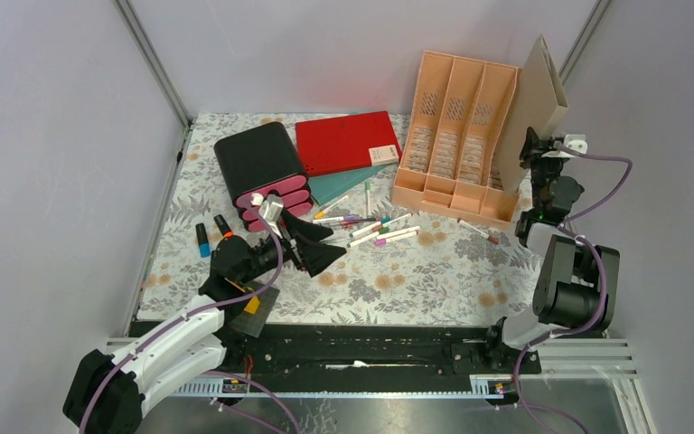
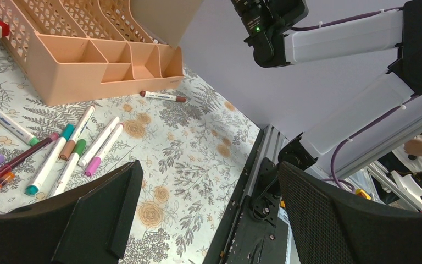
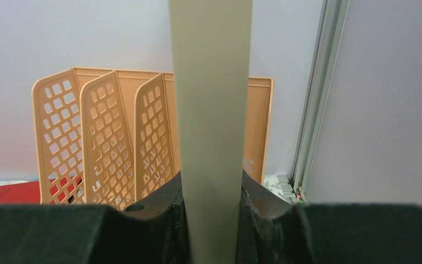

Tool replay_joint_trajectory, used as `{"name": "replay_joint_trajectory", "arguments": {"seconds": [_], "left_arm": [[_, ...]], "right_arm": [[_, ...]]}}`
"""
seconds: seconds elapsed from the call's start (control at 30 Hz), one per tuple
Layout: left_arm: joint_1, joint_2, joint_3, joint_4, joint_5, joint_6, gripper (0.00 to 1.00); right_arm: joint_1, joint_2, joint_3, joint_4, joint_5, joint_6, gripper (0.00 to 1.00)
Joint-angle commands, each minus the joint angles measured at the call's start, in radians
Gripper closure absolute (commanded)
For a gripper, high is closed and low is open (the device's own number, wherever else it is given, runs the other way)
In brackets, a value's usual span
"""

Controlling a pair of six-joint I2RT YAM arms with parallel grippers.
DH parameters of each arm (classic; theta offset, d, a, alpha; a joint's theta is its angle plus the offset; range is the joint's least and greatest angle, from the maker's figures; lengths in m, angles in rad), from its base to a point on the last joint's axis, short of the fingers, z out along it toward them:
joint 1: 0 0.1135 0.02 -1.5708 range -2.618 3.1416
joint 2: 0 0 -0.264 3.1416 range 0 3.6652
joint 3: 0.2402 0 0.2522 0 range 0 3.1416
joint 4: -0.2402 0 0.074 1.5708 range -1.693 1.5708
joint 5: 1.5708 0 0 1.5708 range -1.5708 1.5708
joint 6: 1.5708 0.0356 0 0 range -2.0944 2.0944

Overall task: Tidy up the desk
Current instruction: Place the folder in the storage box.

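Beige flat cardboard folder (image 1: 535,99) clamped upright in right gripper (image 3: 211,220), at right end of peach plastic slotted file rack (image 1: 456,136) on floral-cloth desk (image 1: 416,280). Judgement: hold folder vertical, align with slot, lower slowly. Left gripper (image 1: 314,244) wide open, empty, above loose felt markers (image 1: 375,231).

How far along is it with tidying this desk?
Early on. Nothing looks filed yet; the rack's front compartments are empty. In hand: the right gripper clamps a beige folder at the rack's right end. Remaining: markers scattered on the desk, a red folder and a teal folder lying flat. The left gripper is open.
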Motion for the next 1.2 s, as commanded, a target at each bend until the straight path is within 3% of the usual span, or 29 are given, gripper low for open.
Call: {"name": "replay_joint_trajectory", "arguments": {"seconds": [0.0,1.17], "left_arm": [[0.005,0.012,0.016,0.041,0.004,0.013,0.01],[0.005,0.051,0.042,0.034,0.002,0.0,0.01]], "right_arm": [[-0.005,0.028,0.002,0.253,-0.022,0.002,1.0],[-0.08,0.165,0.205,0.356,-0.212,0.129,1.0]]}}
